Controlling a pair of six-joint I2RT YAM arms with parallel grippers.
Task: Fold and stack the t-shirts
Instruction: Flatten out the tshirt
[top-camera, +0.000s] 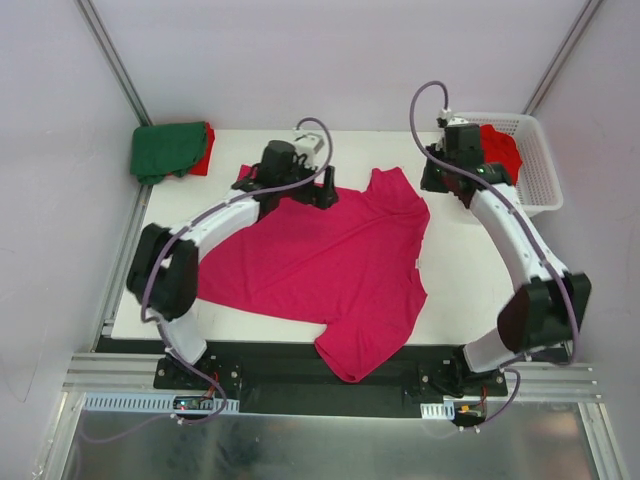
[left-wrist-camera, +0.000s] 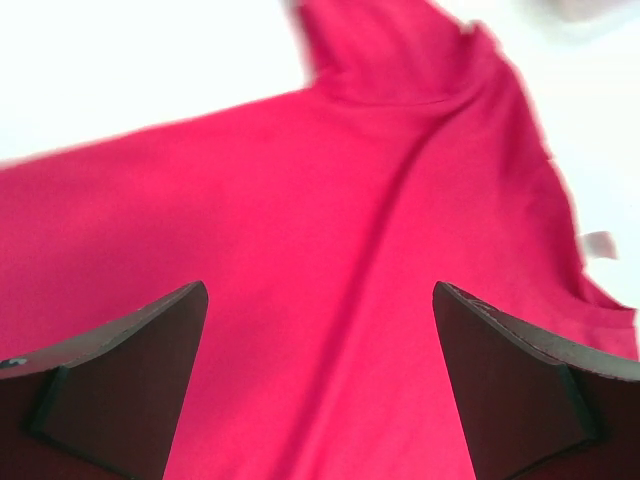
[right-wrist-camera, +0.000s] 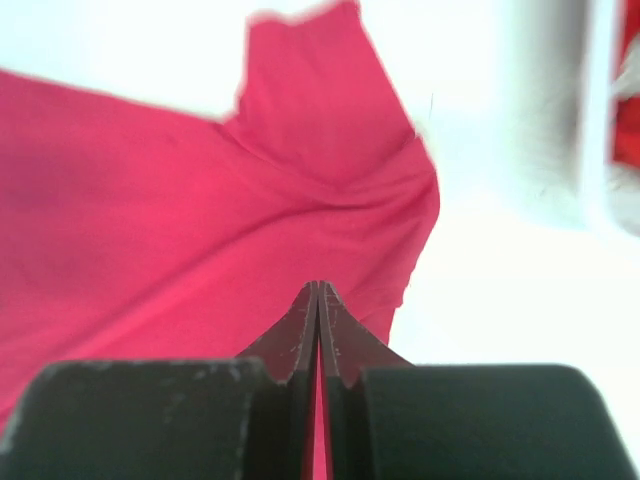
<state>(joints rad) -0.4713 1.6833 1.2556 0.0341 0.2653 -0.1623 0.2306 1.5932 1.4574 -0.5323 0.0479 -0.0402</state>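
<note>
Stack, far left on the worktop (top-camera: 460, 290): dark green cloth t-shirt (top-camera: 168, 150) over a red one (top-camera: 205, 152). Left hand (left-wrist-camera: 320, 287) hovers, parted, over the spread, unfolded magenta-pink cloth t-shirt (top-camera: 320, 265); right hand (right-wrist-camera: 318, 290), pressed together and empty, by the white lattice basket (top-camera: 542, 175). Next, likely: pinch an edge.

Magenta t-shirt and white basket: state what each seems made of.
Magenta t-shirt: soft matte knit cloth, probably cotton. It lies limp and flat with soft creases. White basket: rigid plastic by the look, smooth. Its thin moulded lattice walls hold their shape. Gloss cannot be judged from here.
</note>
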